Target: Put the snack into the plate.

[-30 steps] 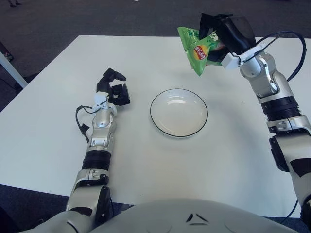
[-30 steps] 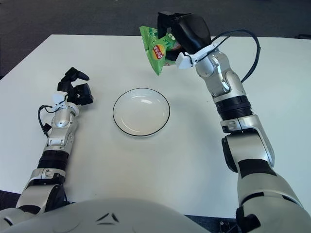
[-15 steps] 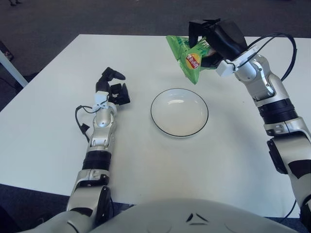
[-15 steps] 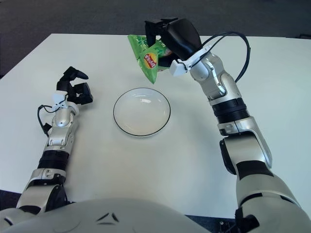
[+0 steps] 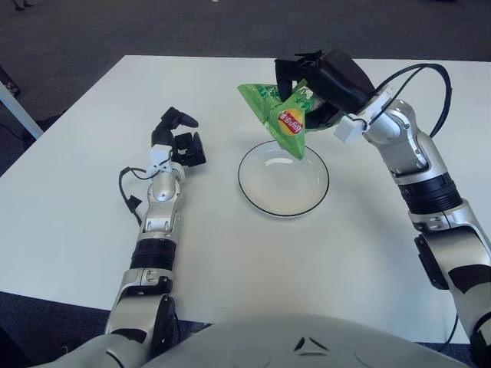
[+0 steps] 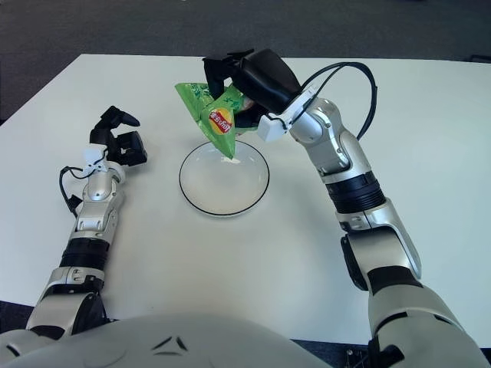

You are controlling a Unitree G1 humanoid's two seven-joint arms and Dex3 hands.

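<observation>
right hand [image 5: 318, 77] clamped on green snack bag [image 5: 278, 119], held above plate [image 5: 253, 195] far rim; left hand [image 5: 178, 138] fingers closed, left of plate

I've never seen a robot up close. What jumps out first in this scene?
The bright green snack bag, held up in the right hand so its lower corner hangs over the far rim of the plate. That white plate sits mid-table, nothing in it. The left hand shows to the plate's left, holding nothing.
</observation>
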